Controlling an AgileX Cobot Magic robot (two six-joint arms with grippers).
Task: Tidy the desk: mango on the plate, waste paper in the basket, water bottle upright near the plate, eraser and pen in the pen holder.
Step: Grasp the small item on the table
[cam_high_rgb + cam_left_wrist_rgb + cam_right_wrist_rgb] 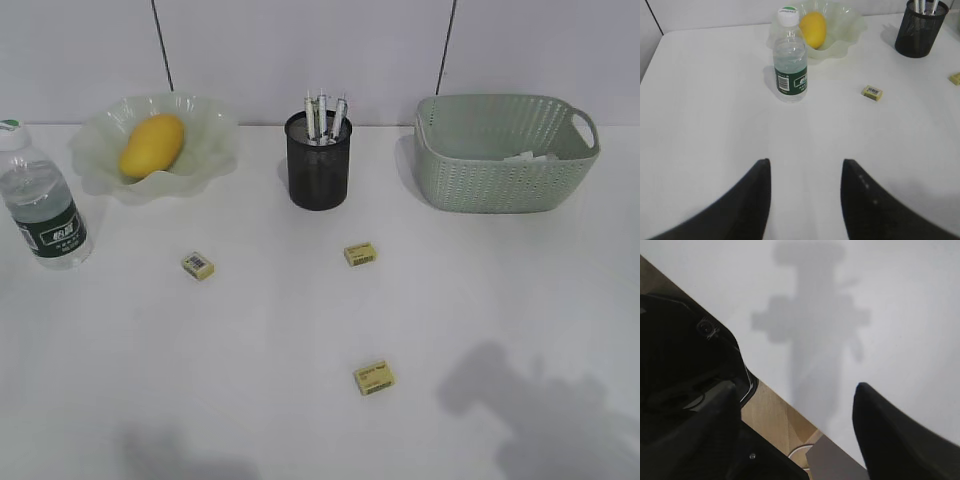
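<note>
Showing basket [505, 155] only exterior | left gripper [805, 172] parted, empty | right gripper [795, 405] wide, empty

One smooth yellow-orange mango [152, 144], one pale green ruffled glassy plate [205, 150], one clear plastic water bottle with a dark green label [42, 203], one black wire-mesh pen holder [318, 172] with what look like three pens [322, 118], one sage-green woven-pattern plastic basket [500, 160], and three small yellow block erasers [198, 264].
</note>
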